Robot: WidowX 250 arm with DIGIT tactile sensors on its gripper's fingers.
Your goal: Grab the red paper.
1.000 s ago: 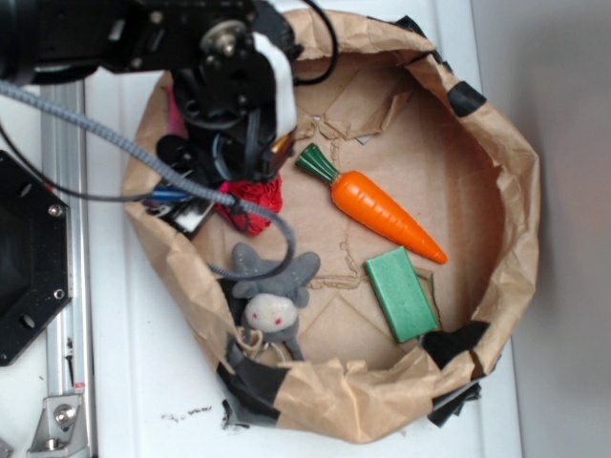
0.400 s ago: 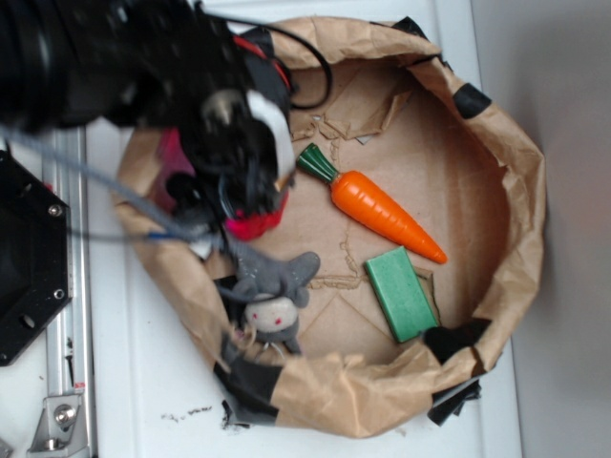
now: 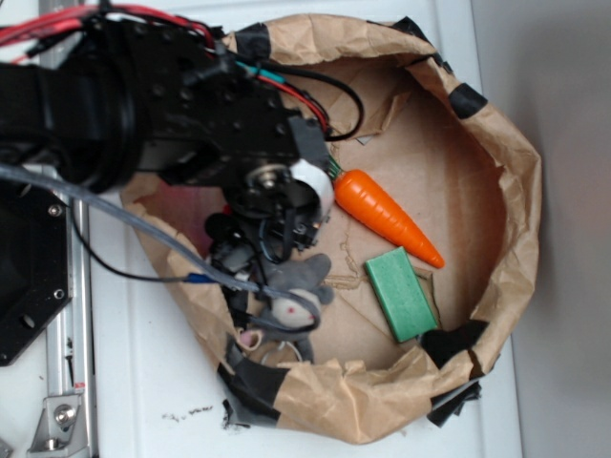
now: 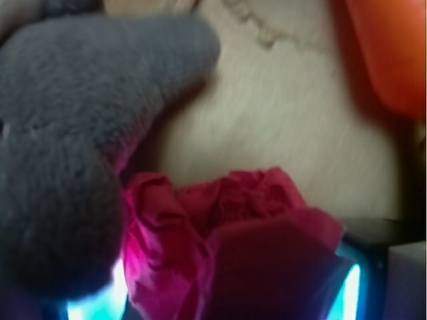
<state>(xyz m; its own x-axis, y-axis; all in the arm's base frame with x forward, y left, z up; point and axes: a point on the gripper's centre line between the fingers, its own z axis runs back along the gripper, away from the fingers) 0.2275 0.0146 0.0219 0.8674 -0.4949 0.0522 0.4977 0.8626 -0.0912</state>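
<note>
Honestly, from overhead the black arm point(image 3: 162, 114) at nine o'clock blankets the spot and hides the red paper almost completely; its gripper point(image 3: 272, 224) hangs low beside the grey plush toy point(image 3: 291, 286), with the orange carrot point(image 3: 387, 215) at three o'clock and the green block point(image 3: 401, 294) further right inside the brown paper nest point(image 3: 516, 191). Only the wrist camera clearly shows the red paper point(image 4: 227, 247), bunched at six o'clock seemingly between the fingers; how tightly they pinch it, if at all, I cannot tell. My worry: the plush point(image 4: 73, 153) presses close at nine o'clock, so fur might get dragged, or thin tissue may slip free.
</note>
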